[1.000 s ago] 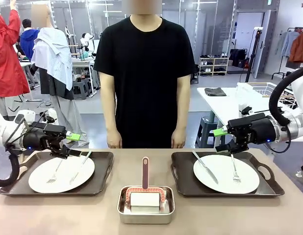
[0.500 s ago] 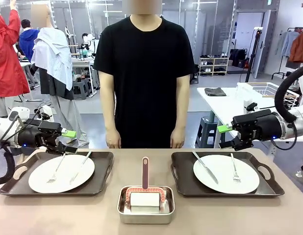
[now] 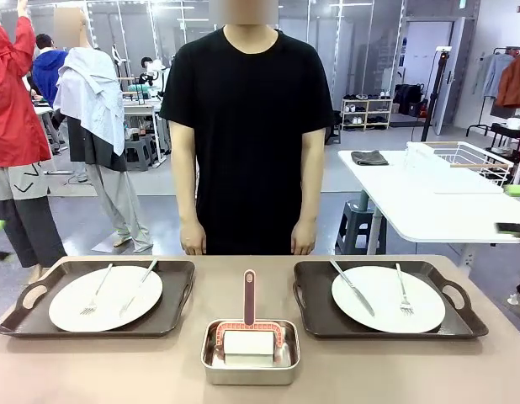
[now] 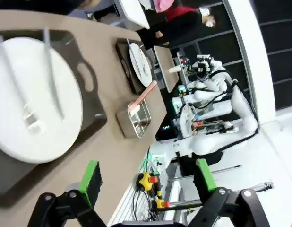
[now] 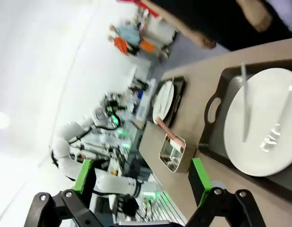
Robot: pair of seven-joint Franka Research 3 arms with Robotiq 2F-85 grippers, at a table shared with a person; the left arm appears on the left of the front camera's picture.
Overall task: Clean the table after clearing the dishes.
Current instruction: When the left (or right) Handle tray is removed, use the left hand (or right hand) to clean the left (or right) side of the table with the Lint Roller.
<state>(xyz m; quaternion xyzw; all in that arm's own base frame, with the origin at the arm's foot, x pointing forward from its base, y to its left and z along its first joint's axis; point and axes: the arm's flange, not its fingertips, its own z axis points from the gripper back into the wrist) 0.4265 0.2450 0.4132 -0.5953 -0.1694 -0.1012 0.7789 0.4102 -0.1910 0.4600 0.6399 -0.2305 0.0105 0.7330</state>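
Both my left gripper (image 4: 147, 176) and right gripper (image 5: 141, 176) stand wide open, empty; on the table (image 3: 369, 370), trays (image 3: 176, 273) with plates (image 3: 104, 301) sit either side of the pan (image 3: 250, 376).

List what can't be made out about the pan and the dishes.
- Front view: the pan hides the lower part of the white block; its nature is unclear.
- Left wrist view: the left plate is cut off by the picture's edge.
- Right wrist view: blur smears the cutlery on the right plate.
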